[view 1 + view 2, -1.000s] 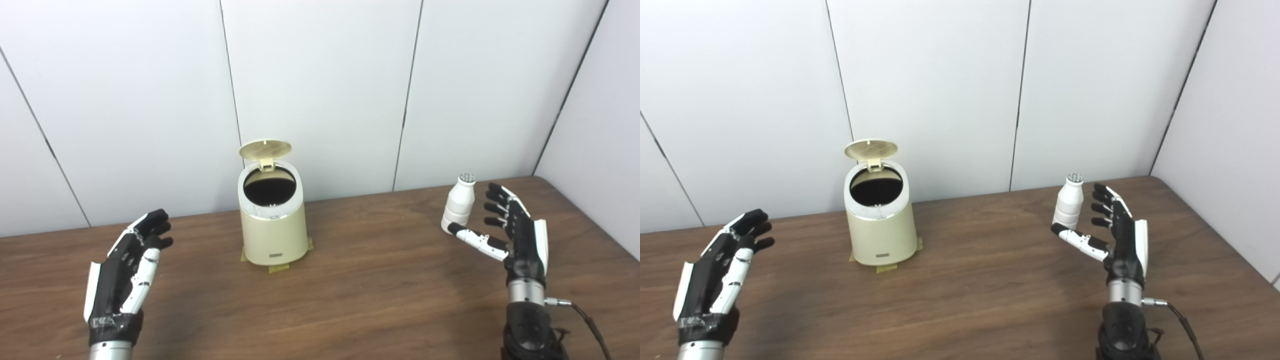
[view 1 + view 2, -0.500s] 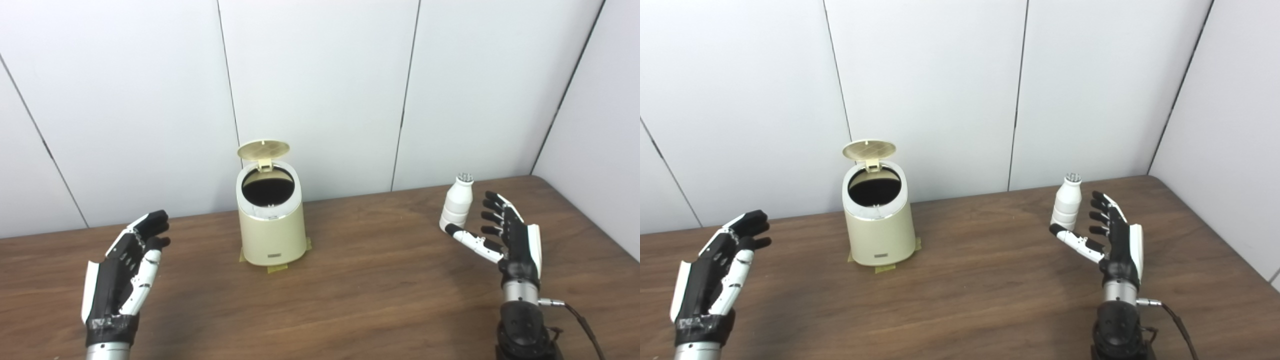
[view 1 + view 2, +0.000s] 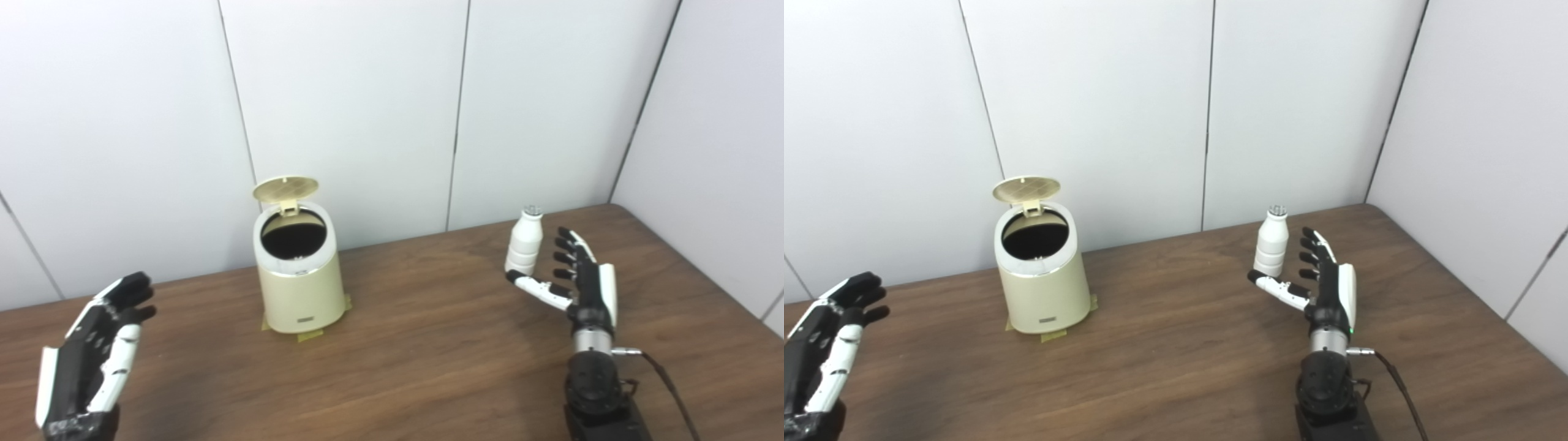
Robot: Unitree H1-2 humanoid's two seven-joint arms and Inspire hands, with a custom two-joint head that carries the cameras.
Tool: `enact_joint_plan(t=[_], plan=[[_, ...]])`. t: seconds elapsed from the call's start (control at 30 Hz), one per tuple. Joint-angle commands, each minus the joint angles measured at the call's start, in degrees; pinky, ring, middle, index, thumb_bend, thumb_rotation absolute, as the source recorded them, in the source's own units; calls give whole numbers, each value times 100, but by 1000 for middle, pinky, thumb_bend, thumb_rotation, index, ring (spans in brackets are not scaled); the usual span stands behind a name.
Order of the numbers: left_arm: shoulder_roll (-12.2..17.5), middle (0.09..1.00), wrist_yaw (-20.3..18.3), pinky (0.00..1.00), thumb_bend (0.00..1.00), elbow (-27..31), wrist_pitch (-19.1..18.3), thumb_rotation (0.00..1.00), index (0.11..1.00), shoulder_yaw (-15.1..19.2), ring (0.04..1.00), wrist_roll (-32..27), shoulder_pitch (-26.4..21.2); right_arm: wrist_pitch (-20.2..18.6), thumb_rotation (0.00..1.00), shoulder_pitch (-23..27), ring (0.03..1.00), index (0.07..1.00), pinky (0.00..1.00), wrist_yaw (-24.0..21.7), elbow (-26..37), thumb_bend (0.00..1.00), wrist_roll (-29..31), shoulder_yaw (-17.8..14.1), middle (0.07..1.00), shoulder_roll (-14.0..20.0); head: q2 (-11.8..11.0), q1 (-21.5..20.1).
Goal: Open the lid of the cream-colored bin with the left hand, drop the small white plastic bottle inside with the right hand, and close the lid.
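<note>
The cream-colored bin (image 3: pixel 299 278) stands on the brown table near the back wall, left of center. Its round lid (image 3: pixel 286 188) is up and tilted back, and the dark inside shows. The small white plastic bottle (image 3: pixel 525 248) stands upright on the table at the right. My right hand (image 3: pixel 579 283) is open just right of the bottle, fingers spread, thumb reaching under the bottle's near side; I cannot tell if it touches. My left hand (image 3: pixel 92 352) is open and empty at the far left, well apart from the bin.
Tan tape tabs (image 3: pixel 309 334) hold the bin's base to the table. White wall panels (image 3: pixel 343 110) close the back and right sides. The table's right edge (image 3: pixel 704 263) runs diagonally past my right hand. A black cable (image 3: pixel 674 386) trails from the right wrist.
The camera has turned to the right, so the whole scene has shifted left. My right hand has stayed open beside the bottle. The bin lid stays up. My left hand stays open.
</note>
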State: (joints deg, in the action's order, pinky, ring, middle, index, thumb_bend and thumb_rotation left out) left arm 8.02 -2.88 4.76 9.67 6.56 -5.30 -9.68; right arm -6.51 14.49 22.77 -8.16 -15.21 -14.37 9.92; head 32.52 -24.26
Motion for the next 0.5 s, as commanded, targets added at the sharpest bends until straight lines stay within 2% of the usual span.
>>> enact_joint_plan(t=[0.0, 0.2, 0.4, 0.47], plan=[[41, 824, -3, 754, 302, 267, -31, 498, 801, 15, 816, -81, -266, -2, 295, 272, 794, 855, 684, 79, 198, 819, -79, 7, 830, 65, 28, -15], [52, 832, 23, 769, 289, 469, -241, 546, 812, 13, 823, -27, -242, 146, 233, 301, 796, 856, 675, 99, 131, 775, -26, 4, 835, 97, 41, -64], [39, 829, 29, 767, 309, 621, -426, 565, 810, 22, 821, -57, -236, 185, 246, 393, 767, 872, 625, 43, -15, 760, 70, -12, 840, 164, 49, -80], [25, 827, 41, 767, 314, 660, -470, 560, 808, 31, 820, -71, -233, 93, 261, 424, 759, 877, 605, 39, -18, 765, 61, -11, 844, 180, 60, -80]])
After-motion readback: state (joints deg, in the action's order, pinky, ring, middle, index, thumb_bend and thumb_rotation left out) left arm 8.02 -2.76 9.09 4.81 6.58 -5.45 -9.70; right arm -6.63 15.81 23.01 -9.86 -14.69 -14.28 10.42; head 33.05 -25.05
